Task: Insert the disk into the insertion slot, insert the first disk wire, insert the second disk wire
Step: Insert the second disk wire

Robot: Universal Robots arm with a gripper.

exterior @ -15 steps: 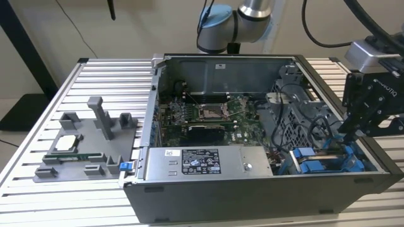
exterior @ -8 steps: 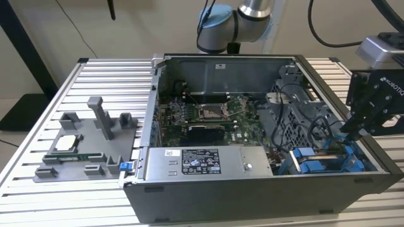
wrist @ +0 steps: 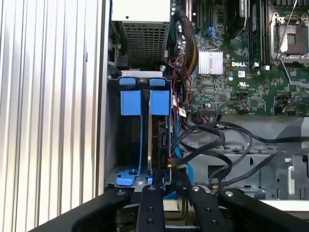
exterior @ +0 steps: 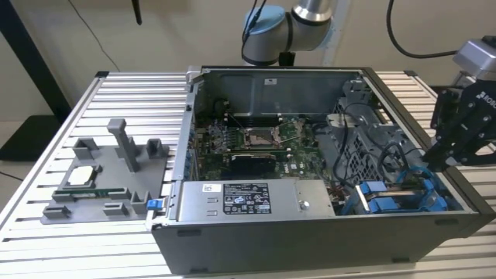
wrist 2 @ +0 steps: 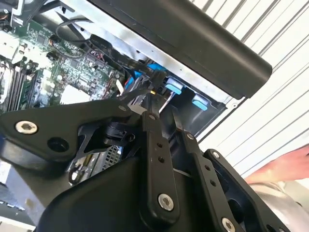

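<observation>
The disk (wrist: pixel 160 140) stands on edge inside the insertion slot (wrist: pixel 131 102), a grey bay with bright blue rails and tabs in the case's corner. In the first wrist view my gripper (wrist: pixel 170 181) sits right at the disk's near end, close to a blue wire (wrist: pixel 179 157). The exterior view puts the gripper (exterior: pixel 431 163) just above the blue slot (exterior: pixel 387 200) at the case's right side. In the second wrist view the gripper (wrist 2: pixel 164 113) points at the slot's blue tabs (wrist 2: pixel 174 88).
The open computer case holds a motherboard (exterior: pixel 248 139), a grey labelled power supply box (exterior: pixel 256 200) and black cables (wrist: pixel 217 140) beside the slot. A grey fixture (exterior: pixel 108 174) stands on the slatted table at the exterior view's left. A person's hand (wrist 2: pixel 285 166) shows outside the case.
</observation>
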